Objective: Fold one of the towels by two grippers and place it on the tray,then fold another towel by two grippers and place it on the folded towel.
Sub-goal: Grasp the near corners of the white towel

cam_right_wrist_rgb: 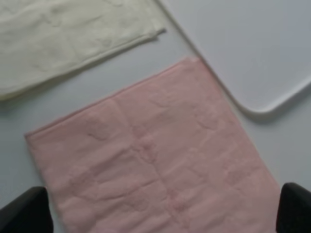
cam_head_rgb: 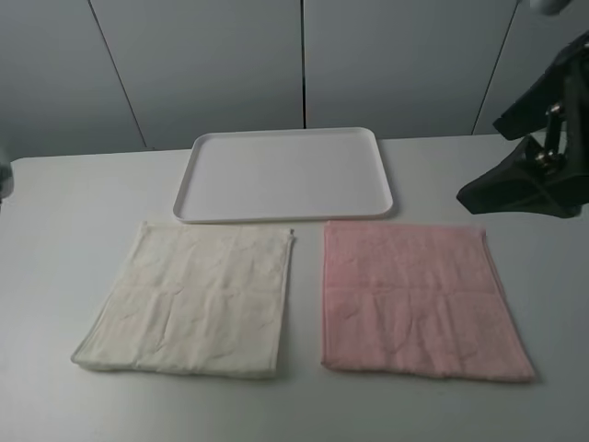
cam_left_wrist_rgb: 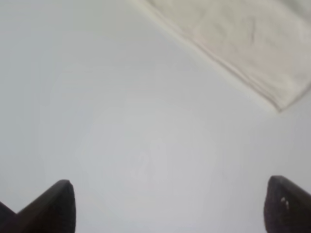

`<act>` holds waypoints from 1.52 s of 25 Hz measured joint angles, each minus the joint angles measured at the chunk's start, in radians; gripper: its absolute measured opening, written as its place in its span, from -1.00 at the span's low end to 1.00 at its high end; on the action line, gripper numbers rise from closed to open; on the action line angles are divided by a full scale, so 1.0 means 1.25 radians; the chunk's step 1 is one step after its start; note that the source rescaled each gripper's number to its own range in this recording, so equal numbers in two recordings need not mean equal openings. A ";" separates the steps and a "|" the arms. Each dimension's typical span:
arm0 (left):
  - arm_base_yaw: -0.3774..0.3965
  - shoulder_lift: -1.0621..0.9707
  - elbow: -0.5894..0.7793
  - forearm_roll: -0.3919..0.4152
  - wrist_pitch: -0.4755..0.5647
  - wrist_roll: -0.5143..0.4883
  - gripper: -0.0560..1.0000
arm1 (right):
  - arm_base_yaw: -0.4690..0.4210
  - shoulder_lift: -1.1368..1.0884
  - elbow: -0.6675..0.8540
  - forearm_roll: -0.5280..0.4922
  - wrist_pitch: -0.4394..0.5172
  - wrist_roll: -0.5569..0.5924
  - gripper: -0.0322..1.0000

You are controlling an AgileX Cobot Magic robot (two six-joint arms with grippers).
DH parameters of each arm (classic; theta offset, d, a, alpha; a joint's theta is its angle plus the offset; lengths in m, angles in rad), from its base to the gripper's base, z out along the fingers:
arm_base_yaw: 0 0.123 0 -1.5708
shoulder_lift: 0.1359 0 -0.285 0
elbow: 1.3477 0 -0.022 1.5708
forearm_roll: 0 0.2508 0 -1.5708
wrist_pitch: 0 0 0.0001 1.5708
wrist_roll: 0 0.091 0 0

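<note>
Here, two square terry towels lie flat and unfolded, side by side on a pale counter [cam_head_rgb: 55, 230]: the cream towel [cam_head_rgb: 189, 302] on the left, the pink towel [cam_head_rgb: 419, 299] on the right, with a narrow gap between them. Just behind them sits the white tray [cam_head_rgb: 285, 175], centred where either arm could likely reach it, with nothing on it. The left hand [cam_left_wrist_rgb: 172, 204] hovers over bare counter near a corner of the cream towel, fingers spread apart, holding nothing. The right hand [cam_right_wrist_rgb: 163, 208] hangs above the pink towel, fingers likewise wide. No fold is begun.
</note>
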 joint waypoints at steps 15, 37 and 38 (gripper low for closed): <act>-0.045 0.175 0.005 0.013 -0.095 0.221 0.99 | 0.336 0.238 -0.001 -0.097 -0.118 -0.037 1.00; -0.046 0.304 0.301 -0.018 -0.357 0.399 0.99 | 0.543 0.488 -0.107 -0.227 -0.173 0.156 1.00; -0.046 0.304 0.301 -0.020 -0.361 0.399 0.99 | 0.545 0.497 -0.111 -0.229 -0.170 0.156 1.00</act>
